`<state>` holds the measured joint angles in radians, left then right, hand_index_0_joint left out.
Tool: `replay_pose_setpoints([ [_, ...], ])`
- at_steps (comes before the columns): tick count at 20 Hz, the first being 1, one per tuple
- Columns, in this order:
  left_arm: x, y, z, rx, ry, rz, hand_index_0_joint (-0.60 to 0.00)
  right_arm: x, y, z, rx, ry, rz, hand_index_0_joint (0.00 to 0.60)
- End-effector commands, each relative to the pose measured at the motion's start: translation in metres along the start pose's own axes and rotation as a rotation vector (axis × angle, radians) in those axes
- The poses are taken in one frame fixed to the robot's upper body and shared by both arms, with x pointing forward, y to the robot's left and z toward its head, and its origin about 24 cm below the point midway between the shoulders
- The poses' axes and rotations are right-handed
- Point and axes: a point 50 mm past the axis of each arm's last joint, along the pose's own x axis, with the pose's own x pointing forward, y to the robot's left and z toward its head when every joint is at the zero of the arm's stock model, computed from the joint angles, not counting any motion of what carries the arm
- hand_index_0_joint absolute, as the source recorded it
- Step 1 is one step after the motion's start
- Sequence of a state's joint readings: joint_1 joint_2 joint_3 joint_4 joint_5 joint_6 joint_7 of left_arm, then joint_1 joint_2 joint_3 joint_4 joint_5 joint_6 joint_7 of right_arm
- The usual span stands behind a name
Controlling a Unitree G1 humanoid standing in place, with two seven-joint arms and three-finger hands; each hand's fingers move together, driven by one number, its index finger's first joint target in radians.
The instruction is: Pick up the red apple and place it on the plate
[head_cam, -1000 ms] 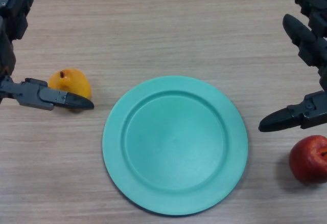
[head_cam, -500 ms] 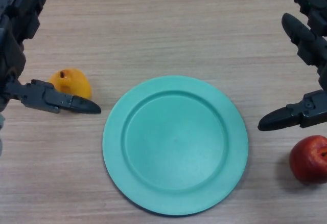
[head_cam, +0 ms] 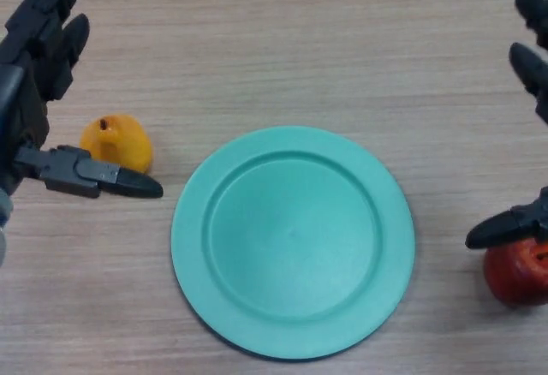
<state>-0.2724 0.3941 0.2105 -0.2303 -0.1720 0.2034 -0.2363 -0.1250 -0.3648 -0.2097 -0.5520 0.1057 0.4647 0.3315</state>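
The red apple (head_cam: 518, 272) lies on the tabletop (head_cam: 282, 41) just right of the green plate (head_cam: 293, 242), apart from its rim, half hidden under the thumb of the right hand (head_cam: 522, 221). That hand hangs over it with fingers spread and released, grasping nothing yet. The apple looks firm, smooth and round — likely to roll or slip if pinched off-centre — so a hold across its widest middle seems safest. The left hand (head_cam: 43, 110) hovers open left of the plate, beside a yellow fruit (head_cam: 116, 139).
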Motion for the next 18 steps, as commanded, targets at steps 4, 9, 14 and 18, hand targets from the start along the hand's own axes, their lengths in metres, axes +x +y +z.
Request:
replay_pose_setpoints([
  [4,0.000,0.019,0.047,0.098,-0.306,0.102,0.000,-0.020,-0.031,0.011,-0.270,-0.151,-0.125,0.000],
  [9,0.002,0.011,0.036,0.043,-0.217,0.040,0.000,-0.045,-0.048,-0.030,-0.368,-0.029,-0.205,0.000],
  [14,0.006,0.011,0.041,0.031,-0.256,0.102,0.000,-0.050,-0.041,-0.057,-0.281,-0.015,-0.185,0.000],
  [18,0.003,-0.005,0.042,0.006,-0.232,0.052,0.000,-0.045,-0.029,-0.080,-0.307,0.026,-0.177,0.000],
])
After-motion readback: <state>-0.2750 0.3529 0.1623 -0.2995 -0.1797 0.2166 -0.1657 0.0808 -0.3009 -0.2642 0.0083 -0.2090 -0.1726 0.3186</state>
